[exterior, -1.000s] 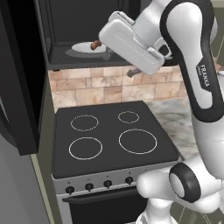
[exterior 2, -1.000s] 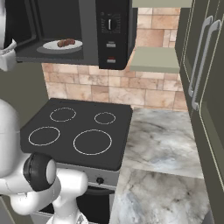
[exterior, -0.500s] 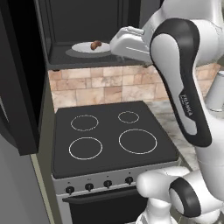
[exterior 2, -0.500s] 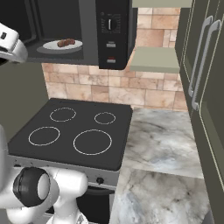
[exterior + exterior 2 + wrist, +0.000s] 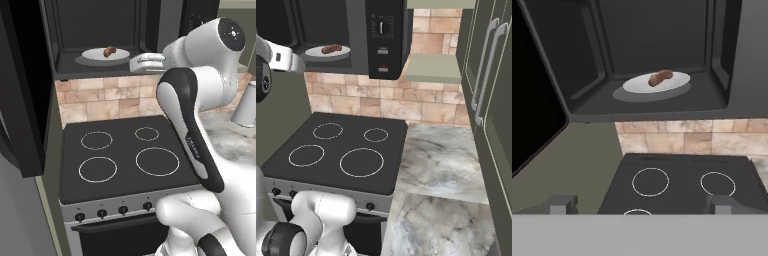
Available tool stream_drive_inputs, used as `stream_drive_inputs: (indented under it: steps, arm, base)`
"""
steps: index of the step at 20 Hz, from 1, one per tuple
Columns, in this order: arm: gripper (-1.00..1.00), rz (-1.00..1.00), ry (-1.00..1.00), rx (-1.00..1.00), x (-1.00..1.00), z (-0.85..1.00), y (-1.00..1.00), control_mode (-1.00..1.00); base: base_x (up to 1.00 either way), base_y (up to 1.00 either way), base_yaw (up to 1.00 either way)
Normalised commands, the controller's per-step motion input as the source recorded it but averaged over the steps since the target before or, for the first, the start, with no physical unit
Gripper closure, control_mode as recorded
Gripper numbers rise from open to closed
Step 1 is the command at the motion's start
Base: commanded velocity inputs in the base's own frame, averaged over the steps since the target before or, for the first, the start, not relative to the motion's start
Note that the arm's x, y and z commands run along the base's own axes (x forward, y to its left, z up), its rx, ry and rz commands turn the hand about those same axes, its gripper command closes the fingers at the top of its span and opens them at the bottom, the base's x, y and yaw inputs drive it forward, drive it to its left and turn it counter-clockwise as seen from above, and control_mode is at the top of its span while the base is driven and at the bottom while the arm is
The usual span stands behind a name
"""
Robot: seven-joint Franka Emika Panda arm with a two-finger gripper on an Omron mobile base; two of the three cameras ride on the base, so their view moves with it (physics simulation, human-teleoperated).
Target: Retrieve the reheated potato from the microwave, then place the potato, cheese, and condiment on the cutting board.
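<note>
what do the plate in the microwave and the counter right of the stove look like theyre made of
Plate: plain white and smooth, probably glazed ceramic. Counter: grey-white with cloudy veining, apparently polished marble or similar stone.

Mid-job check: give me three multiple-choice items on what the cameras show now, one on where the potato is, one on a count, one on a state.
1. Where is the potato?
A. on a white plate inside the microwave
B. on the stove
C. on the marble counter

2. How many burner rings does the stove have?
A. two
B. four
C. six

3. What state is the microwave door in?
A. shut
B. swung open
C. removed

Answers:
1. A: the hand view shows the brown lump lying on the plate in the microwave cavity.
2. B: the left base view shows four white rings on the black cooktop.
3. B: the cavity is exposed and the dark door stands out to the left of the stove.
</note>
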Motion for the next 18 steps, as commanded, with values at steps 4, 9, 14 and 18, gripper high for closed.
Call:
stream_drive_inputs:
  steps: [4,9,14,18]
  arm:
    - [-1.0,0.0,-0.06,0.02,0.64,0.07,0.0,-1.0]
    - [-1.0,-0.04,0.02,0.0,0.56,0.22,0.05,-1.0]
    - [-1.0,-0.08,0.07,0.0,0.5,0.3,0.05,-1.0]
    - [-1.0,-0.07,0.06,0.0,0.5,0.16,0.13,-1.0]
  base:
    - [0.0,0.0,0.0]
    - [0.0,0.0,0.0]
    - [0.0,0.0,0.0]
    - [0.0,0.0,0.0]
